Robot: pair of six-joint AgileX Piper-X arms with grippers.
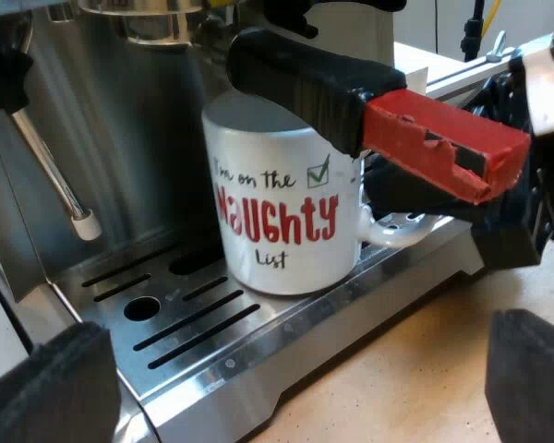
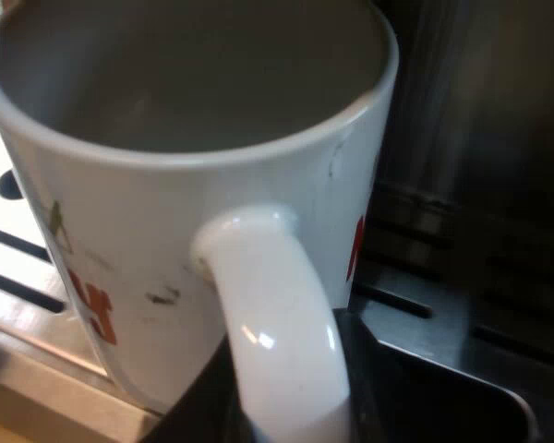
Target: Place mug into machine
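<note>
The mug [image 2: 166, 212] was held by its handle [image 2: 277, 323]: the jaws of the right gripper [image 2: 286, 411] were clamped on the lower part of this handle, one black finger [image 2: 198, 411] pressed on each side of it. The mug was white, with red and black letters on its side, and inside it looked empty.

It stood upright on the slotted metal drip tray [image 1: 194, 323] of the coffee machine [image 1: 138, 120]. If the printed side of the mug is taken as six o'clock, the handle pointed to about three o'clock, and the right gripper was at that same side. The steel wall of the machine was at twelve o'clock. A thin steam pipe [image 1: 51, 171] hung at about ten o'clock, apart from the mug.

Above the mug the holder [image 1: 305, 83] was locked into the machine, and its dark handle with the red end [image 1: 443, 143] reached out over the rim of the mug toward three o'clock.

The left gripper [image 1: 286, 388] was at the six o'clock side, before the edge of the tray and over the brown table [image 1: 397, 378]. Its jaws were wide apart and held nothing.
</note>
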